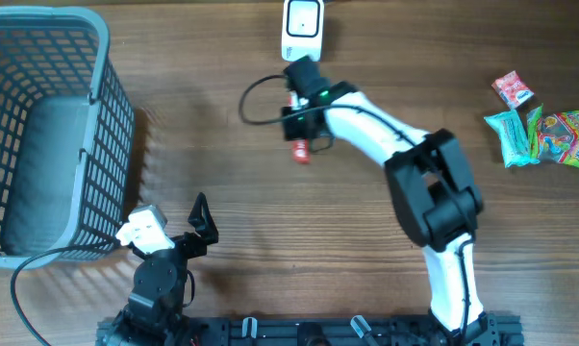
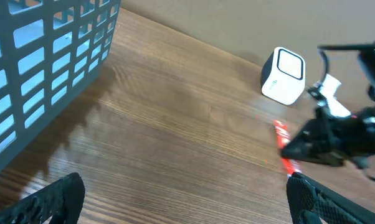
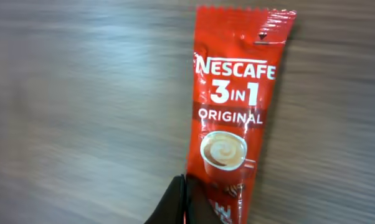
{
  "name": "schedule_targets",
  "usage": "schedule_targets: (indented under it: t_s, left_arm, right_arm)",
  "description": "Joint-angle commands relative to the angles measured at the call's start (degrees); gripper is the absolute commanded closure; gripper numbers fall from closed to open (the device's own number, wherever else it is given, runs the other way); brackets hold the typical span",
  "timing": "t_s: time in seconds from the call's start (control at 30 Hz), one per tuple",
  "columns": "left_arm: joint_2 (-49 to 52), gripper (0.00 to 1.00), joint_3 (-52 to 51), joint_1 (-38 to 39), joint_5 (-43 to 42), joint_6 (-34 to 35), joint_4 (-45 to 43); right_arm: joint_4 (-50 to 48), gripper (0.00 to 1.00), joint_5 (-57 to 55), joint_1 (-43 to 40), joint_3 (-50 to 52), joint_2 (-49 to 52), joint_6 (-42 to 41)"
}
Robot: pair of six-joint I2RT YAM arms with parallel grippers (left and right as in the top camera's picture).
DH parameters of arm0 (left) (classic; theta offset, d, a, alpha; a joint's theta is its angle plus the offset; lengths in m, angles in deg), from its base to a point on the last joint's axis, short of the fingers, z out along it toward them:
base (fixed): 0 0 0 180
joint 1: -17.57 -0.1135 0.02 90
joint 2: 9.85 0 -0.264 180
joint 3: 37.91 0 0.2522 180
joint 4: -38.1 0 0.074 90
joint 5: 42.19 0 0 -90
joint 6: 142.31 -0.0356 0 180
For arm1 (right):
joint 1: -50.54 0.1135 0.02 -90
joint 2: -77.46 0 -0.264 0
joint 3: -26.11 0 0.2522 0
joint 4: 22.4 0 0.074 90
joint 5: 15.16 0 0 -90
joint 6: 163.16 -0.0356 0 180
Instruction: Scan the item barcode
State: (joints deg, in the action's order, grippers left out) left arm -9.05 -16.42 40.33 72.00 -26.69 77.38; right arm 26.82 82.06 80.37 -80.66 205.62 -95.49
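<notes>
My right end effector is clamped together on the lower end of a red Nescafé sachet, and the sachet's printed face and notched top stretch away from the fingers, low over the tabletop. I cannot tell whether it touches the wood. The white scanner stands just beyond this end effector, near the sachet's far end. My left end effector hangs with its fingers wide apart, holding nothing, the basket just to its left. Some snack packets lie well to the right of the right end effector.
</notes>
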Motion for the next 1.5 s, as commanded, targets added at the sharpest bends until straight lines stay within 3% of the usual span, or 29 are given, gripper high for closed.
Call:
schedule_targets:
  t_s: [0.0, 0.1, 0.13, 0.17, 0.2, 0.23, 0.27, 0.33, 0.4, 0.53, 0.7, 0.83, 0.87, 1.03, 1.2, 1.23, 1.27, 1.3, 1.33, 1.47]
  left_arm:
    - [-0.44, 0.0, -0.33, 0.22, 0.35, 0.35, -0.15]
    - [-0.44, 0.0, -0.33, 0.22, 0.35, 0.37, -0.15]
    - [-0.44, 0.0, -0.33, 0.22, 0.35, 0.35, -0.15]
    - [-0.44, 0.0, -0.33, 0.22, 0.35, 0.35, -0.15]
    - [-0.44, 0.0, -0.33, 0.22, 0.35, 0.35, -0.15]
    - [-0.44, 0.0, -0.33, 0.22, 0.35, 0.35, -0.15]
    - [-0.44, 0.0, -0.33, 0.22, 0.35, 0.35, -0.15]
    - [-0.44, 0.0, -0.33, 0.22, 0.35, 0.37, -0.15]
    - [-0.44, 0.0, -0.33, 0.22, 0.35, 0.35, -0.15]
    - [-0.44, 0.0, -0.33, 0.22, 0.35, 0.35, -0.15]
    - [-0.44, 0.0, -0.33, 0.22, 0.35, 0.35, -0.15]
    - [-0.44, 0.0, -0.33, 0.22, 0.35, 0.35, -0.15]
    - [-0.44, 0.0, -0.33, 0.22, 0.35, 0.37, -0.15]
    - [-0.44, 0.0, -0.33, 0.22, 0.35, 0.35, -0.15]
    - [-0.44, 0.0, -0.33, 0.22, 0.35, 0.35, -0.15]
    - [-0.44, 0.0, -0.33, 0.22, 0.35, 0.35, -0.15]
    - [-0.44, 0.0, -0.33, 0.22, 0.35, 0.35, -0.15]
    - [-0.44, 0.0, -0.33, 0.22, 0.35, 0.35, -0.15]
    - [-0.44, 0.0, -0.33, 0.22, 0.35, 0.35, -0.15]
    - [-0.44, 0.0, -0.33, 0.22, 0.35, 0.35, -0.15]
  right_arm:
    - [5.35, 0.96, -4.68, -2.56, 2.71, -0.15, 2.84]
    - [10.01, 0.96, -4.66, -3.15, 2.71, -6.91, 2.78]
    - [11.69, 0.89, -4.66, -3.13, 2.71, -9.99, 2.62]
    - [13.03, 0.52, -4.68, -3.13, 2.71, -12.59, 2.64]
    - [13.46, 0.25, -4.66, -3.13, 2.71, -14.38, 2.62]
    - [13.38, 0.05, -4.68, -3.13, 2.71, -15.28, 2.67]
    - [12.39, 0.0, -5.62, -3.13, 2.71, -15.72, 2.82]
    - [10.51, 0.0, -9.38, -3.13, 2.78, -13.92, 2.69]
    - [10.23, 0.0, -9.35, -3.13, 2.78, -11.32, 2.45]
    - [9.49, 0.21, -9.4, -3.13, 2.78, -6.4, 1.14]
    - [8.13, 0.35, -13.55, -3.13, 2.78, 0.26, 1.18]
    - [11.8, 0.75, -13.64, -3.13, 3.8, 2.73, -0.5]
    - [13.44, 0.96, -13.62, -3.13, 3.89, 2.73, -1.27]
    - [20.87, 0.96, -6.64, -3.37, 0.17, -0.55, -1.75]
    - [19.56, 0.96, -2.84, -3.39, -0.96, -5.64, 3.04]
    - [19.39, 0.92, -3.78, -3.41, -0.94, -5.73, 2.8]
    - [18.18, 0.71, -6.69, -3.39, -0.66, -5.68, 2.64]
    - [16.57, 0.16, -9.49, -3.39, -0.17, -5.68, 2.69]
    - [16.44, 0.0, -9.6, -3.39, -0.17, -5.68, 2.64]
    - [18.05, 0.0, -8.46, -3.39, -0.17, -5.7, 0.33]
